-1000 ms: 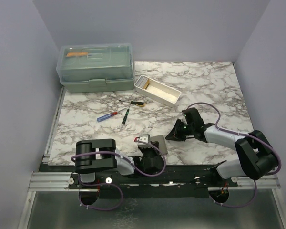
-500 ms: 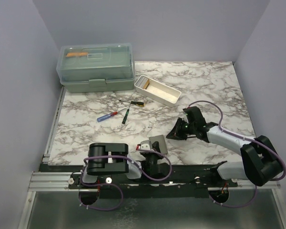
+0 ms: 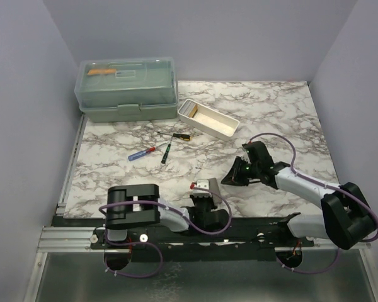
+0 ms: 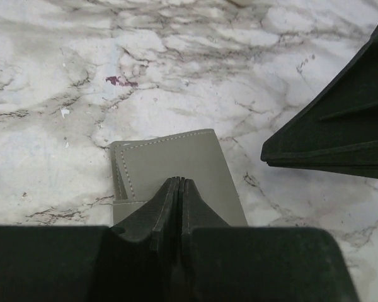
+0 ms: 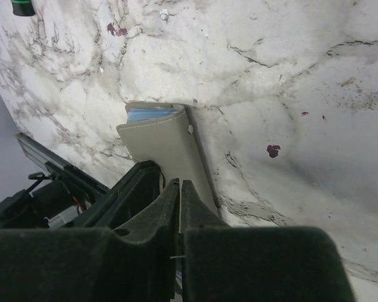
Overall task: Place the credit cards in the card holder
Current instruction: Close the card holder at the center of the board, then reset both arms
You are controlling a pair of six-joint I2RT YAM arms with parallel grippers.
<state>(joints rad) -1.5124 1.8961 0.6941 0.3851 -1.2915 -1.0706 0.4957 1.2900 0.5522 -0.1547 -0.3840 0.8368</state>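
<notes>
The grey-olive card holder [image 4: 176,160] lies closed and tilted on the marble, near the table's front edge [image 3: 215,186]. In the right wrist view a light blue credit card [image 5: 150,115] peeks out of the holder's far end, beside the small snap [image 5: 190,129]. My left gripper [image 4: 179,182] is shut, its tips over the holder's near end. My right gripper [image 5: 180,184] is shut, pointing at the holder from the right [image 3: 232,177], tips just right of it. Tan cards [image 3: 193,108] stand in the white tray.
A long white tray [image 3: 219,126] sits mid-back. A big green lidded box [image 3: 127,88] stands at the back left. Two screwdrivers [image 3: 142,153] [image 3: 167,151] and a small dark tool [image 3: 183,136] lie on the marble between box and holder.
My left gripper has moved only slightly, still over the card holder's near end. My right gripper has hardly moved.
</notes>
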